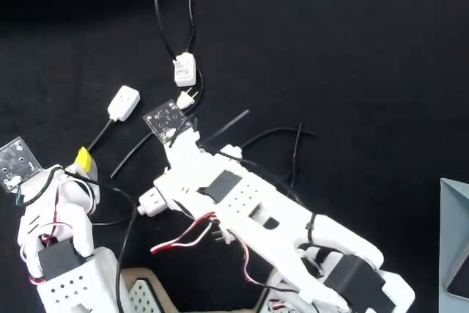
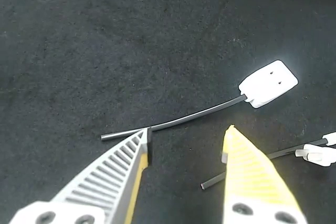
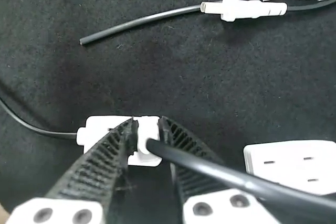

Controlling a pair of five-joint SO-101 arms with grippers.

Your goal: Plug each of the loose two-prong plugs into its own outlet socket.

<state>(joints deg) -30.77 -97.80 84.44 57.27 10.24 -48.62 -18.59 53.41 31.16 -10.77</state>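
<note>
Fingers on my two arms differ: the left gripper (image 2: 189,129) holds its pair spread above the black table (image 1: 352,49), while the right gripper (image 3: 146,124) pinches one white plug (image 3: 142,153). I count four sockets, among them a corded socket (image 3: 100,128) touching that pinched plug and a slotted socket (image 3: 291,166) near it. Two loose plugs (image 3: 247,9) lie side by side, apart from the sockets.
</note>
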